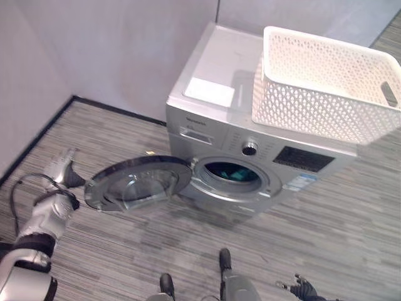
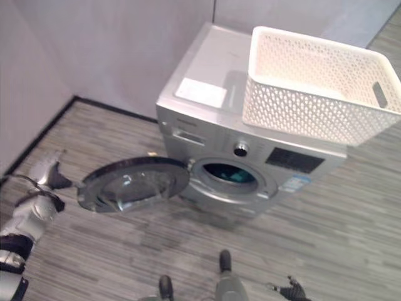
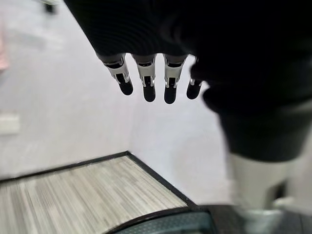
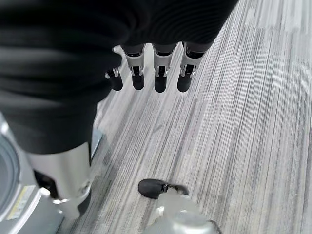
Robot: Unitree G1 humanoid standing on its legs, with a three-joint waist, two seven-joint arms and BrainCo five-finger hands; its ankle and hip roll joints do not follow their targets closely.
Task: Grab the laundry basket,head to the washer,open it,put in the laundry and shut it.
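Observation:
The silver front-loading washer stands against the wall with its round door swung wide open to the left. Teal laundry lies inside the drum. The white lattice laundry basket sits on the washer's top at the right, overhanging the edge. My left hand is open, just left of the door's outer rim; whether it touches is unclear. Its straight fingers reach toward the door's rim. My right hand hangs open low at the right, over the floor, its fingers relaxed.
Grey walls meet in a corner behind and left of the washer, with a dark skirting strip along the striped grey floor. The open door takes up the floor space in front left of the machine.

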